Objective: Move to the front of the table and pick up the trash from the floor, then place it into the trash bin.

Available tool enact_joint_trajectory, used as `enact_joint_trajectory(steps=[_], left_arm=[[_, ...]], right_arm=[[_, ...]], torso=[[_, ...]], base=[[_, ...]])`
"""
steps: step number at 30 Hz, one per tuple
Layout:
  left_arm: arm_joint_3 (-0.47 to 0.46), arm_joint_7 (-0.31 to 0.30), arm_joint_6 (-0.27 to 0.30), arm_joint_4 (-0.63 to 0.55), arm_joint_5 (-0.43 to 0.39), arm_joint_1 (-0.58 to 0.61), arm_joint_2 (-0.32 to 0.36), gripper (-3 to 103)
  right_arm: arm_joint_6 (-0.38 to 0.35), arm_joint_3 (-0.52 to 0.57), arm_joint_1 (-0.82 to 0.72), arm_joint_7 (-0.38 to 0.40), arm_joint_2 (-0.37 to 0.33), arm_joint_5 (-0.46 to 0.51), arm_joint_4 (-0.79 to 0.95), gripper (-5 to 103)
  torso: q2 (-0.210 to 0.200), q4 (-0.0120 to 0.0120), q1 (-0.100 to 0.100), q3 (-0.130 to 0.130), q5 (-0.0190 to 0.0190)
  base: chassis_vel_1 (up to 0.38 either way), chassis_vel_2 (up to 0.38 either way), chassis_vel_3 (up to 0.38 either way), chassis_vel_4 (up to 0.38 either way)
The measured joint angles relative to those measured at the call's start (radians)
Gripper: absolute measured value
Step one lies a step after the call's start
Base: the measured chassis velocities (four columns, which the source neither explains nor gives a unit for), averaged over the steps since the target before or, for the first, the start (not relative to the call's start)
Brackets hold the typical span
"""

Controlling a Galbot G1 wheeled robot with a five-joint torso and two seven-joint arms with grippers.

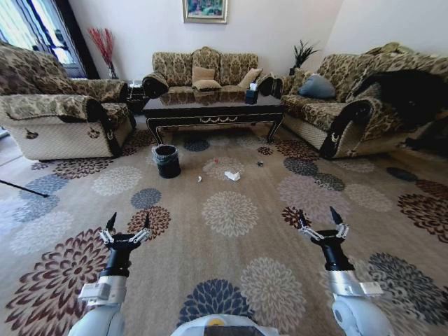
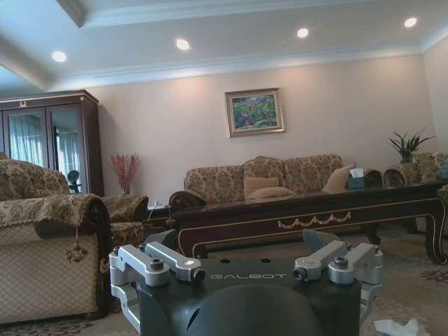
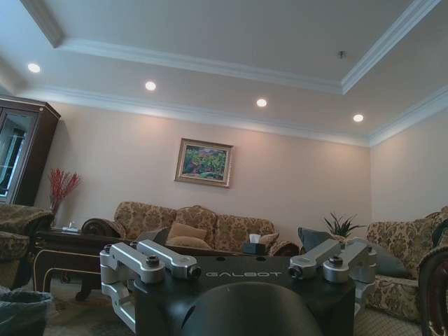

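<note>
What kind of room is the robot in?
It looks like a home living room. Patterned sofas surround a long dark coffee table, a flowered carpet covers the floor, and a framed painting hangs on the wall.

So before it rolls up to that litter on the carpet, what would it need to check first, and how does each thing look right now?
1. Left gripper free to grasp: ok, fingers open, holding nothing.
2. Right gripper free: ok, open and empty too.
3. Trash located: ok, crumpled white paper wad lies on the carpet in front of the table, with a tiny white scrap nearby.
4. Clear bottle among the litter: cannot tell, only a faint shape with a red spot near the wad.
5. Trash bin ready: ok, upright on the carpet, left of the wad, liner over its rim.
6. Path to the litter: ok, open carpet between the grippers and the wad.
</note>
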Motion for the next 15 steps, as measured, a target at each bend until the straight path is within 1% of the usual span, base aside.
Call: enact_joint_trajectory(steps=[4, 7, 10, 15], left_arm=[[-0.002, 0.001, -0.003, 0.002, 0.000, 0.000, 0.002, 100], [-0.002, 0.003, -0.009, 0.004, -0.008, -0.001, 0.004, 100], [-0.001, 0.008, -0.026, 0.008, -0.018, -0.004, 0.005, 100], [-0.006, 0.012, -0.041, 0.016, -0.023, -0.009, 0.006, 100]], right_arm=[[0.005, -0.003, -0.001, -0.002, 0.007, -0.005, -0.002, 100], [0.005, -0.005, 0.000, -0.003, 0.008, -0.009, -0.003, 100], [0.004, -0.006, 0.000, 0.000, 0.009, -0.021, -0.005, 100], [-0.017, -0.008, -0.002, 0.036, 0.008, -0.044, -0.006, 100]], torso=[[-0.020, 0.0000, -0.003, -0.017, 0.0000], [-0.028, 0.0000, -0.004, -0.025, 0.0000], [-0.034, 0.0002, -0.006, -0.028, 0.0000], [-0.036, 0.0002, -0.008, -0.028, 0.0000]], base=[[0.000, 0.000, 0.000, 0.000], [0.000, 0.000, 0.000, 0.000], [0.000, 0.000, 0.000, 0.000], [0.000, 0.000, 0.000, 0.000]])
